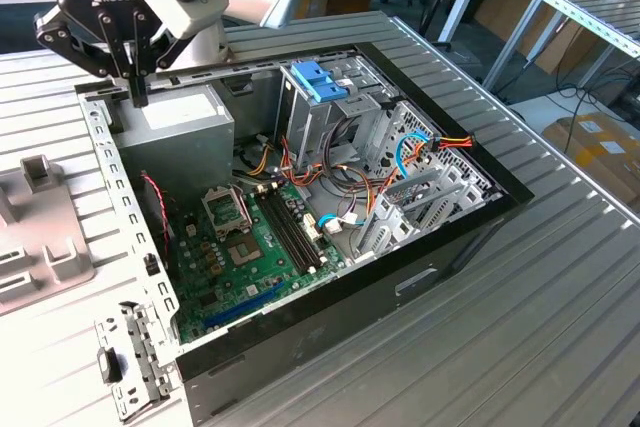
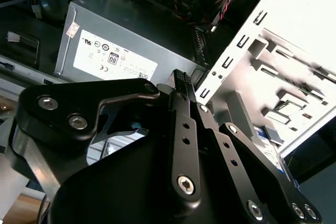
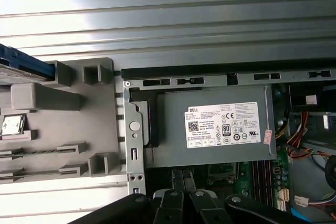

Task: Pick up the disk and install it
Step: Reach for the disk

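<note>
1. You can find the disk (image 3: 25, 62) in the first wrist view as a thin dark slab with a bright blue strip along its edge.
2. It faces you edge-on, so you cannot make out its broad faces or any label in that view.
3. It runs at a slight slant and the picture's border cuts it off, so you see only part of its length.
4. It rests at the grey slotted holder (image 3: 100, 124) on the ribbed tabletop (image 3: 210, 19), one end beside the holder's upright blocks.
5. It lies outside the open computer case (image 3: 210, 81), not yet picked up.
</note>
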Controlling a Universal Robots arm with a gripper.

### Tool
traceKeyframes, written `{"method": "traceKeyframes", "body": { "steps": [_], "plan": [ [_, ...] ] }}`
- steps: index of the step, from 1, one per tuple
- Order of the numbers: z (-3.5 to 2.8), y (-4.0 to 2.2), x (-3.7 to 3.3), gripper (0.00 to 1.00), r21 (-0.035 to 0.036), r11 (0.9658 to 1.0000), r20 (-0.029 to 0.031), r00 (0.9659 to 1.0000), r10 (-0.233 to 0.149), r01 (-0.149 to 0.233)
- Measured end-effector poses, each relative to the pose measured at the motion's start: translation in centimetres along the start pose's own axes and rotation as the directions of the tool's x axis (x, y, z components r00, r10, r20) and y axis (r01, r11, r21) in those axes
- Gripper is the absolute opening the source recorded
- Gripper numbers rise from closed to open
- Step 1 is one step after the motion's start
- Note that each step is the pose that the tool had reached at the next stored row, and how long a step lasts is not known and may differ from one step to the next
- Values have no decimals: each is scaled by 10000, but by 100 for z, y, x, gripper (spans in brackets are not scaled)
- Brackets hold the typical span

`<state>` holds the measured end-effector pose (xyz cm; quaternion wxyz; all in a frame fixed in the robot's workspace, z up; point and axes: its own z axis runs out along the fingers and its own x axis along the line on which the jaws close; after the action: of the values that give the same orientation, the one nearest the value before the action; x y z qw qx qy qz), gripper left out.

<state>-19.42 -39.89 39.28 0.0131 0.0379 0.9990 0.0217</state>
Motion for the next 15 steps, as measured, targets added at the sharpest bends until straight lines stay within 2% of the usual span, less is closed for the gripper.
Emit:
{"method": "traceKeyframes", "body": {
  "steps": [15],
  "plan": [
    [-1,-5,66,11,0,10000,0,10000,0,0]
  ]
}}
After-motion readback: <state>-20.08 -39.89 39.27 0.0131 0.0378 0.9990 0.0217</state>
